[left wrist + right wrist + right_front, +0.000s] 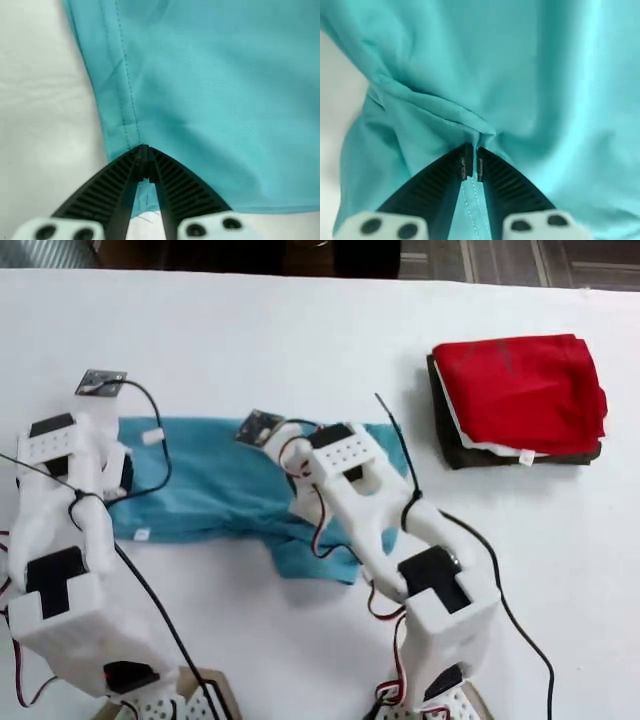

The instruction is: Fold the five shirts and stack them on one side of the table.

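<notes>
Across the middle of the white table (300, 330) lies the teal shirt (215, 490), drawn out into a long band, flat at one end and bunched into a drooping fold at the other. We take it to be the garment now being folded. Our left gripper (144, 162) has its jaws pressed together on the shirt's stitched hem, right at the cloth's outer edge, with bare table beside it. Our right gripper (472, 162) is likewise clamped tight on a seamed edge, with gathers of cloth spreading from the pinch.

We judge that the two holds sit well apart so the cloth can be carried over as one straight panel rather than sagging in the middle. The creases at the right pinch suggest more pull there, or more than one layer; we cannot tell which.

Well apart from the shirt, on the right arm's side of the table, rests the stack of folded shirts (515, 400), a red shirt (540, 375) uppermost over a white one and a dark one. We cannot count them, so we judge only that the task is partly done.
</notes>
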